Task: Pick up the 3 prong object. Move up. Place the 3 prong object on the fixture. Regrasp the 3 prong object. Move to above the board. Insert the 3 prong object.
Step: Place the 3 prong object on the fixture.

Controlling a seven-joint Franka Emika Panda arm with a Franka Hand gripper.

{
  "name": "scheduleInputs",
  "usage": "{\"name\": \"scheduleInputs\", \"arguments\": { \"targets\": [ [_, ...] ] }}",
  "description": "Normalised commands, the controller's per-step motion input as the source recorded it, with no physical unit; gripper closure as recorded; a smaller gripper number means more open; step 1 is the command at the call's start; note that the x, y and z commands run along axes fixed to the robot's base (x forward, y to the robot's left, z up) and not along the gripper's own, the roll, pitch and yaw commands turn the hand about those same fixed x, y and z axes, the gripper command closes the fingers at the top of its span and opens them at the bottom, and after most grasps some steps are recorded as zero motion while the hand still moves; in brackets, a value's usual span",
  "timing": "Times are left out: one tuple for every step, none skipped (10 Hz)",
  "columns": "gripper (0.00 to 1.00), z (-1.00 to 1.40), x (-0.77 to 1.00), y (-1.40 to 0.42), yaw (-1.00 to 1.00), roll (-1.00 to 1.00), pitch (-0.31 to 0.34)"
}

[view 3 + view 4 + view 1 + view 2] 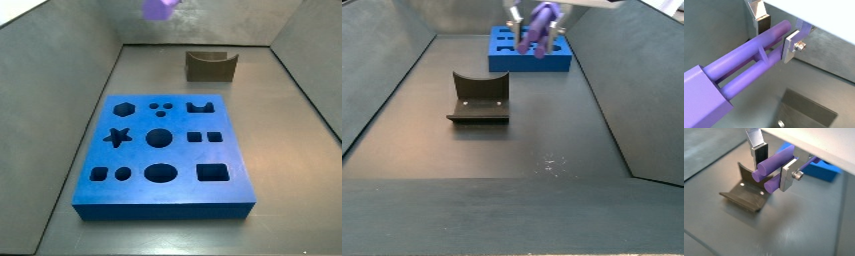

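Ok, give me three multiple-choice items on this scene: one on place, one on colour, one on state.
1. Where is the 3 prong object?
A. between the tool's fingers, off the floor
B. lying in the fixture's notch
C. inside a board cutout

2. What colour is the board?
A. olive-brown
B. blue
C. red

3. What sits in the fixture?
A. the purple piece
B. nothing
C. a screw

Answers: 1 A, the tool clamps it in both wrist views. 2 B, plainly blue in a side view. 3 B, its notch is bare.

gripper (159,4) cut off by frame top, 3 prong object (159,9) blurred
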Motion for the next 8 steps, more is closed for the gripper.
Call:
{"name": "scheduleInputs", "arguments": {
  "targets": [
    [1.0, -0.06, 1.0, -0.42, 0.99, 0.21, 0.0],
    [1.0, -0.05, 1.0, -0.34, 0.65, 0.2, 0.017],
    [1.0, -0.05, 1.0, -0.29, 0.49, 0.17, 0.018],
    [1.0, -0.05, 1.0, -0.22, 0.27, 0.12, 0.026],
    [1.0, -0.04, 0.99, -0.17, 0.17, 0.1, 0.035],
    [1.0, -0.02, 0.83, -0.1, 0.1, 0.1, 0.057],
    [1.0, -0.02, 0.75, -0.07, 0.08, 0.1, 0.069],
    [1.0, -0.01, 0.58, -0.04, 0.06, 0.1, 0.098]
  ]
}}
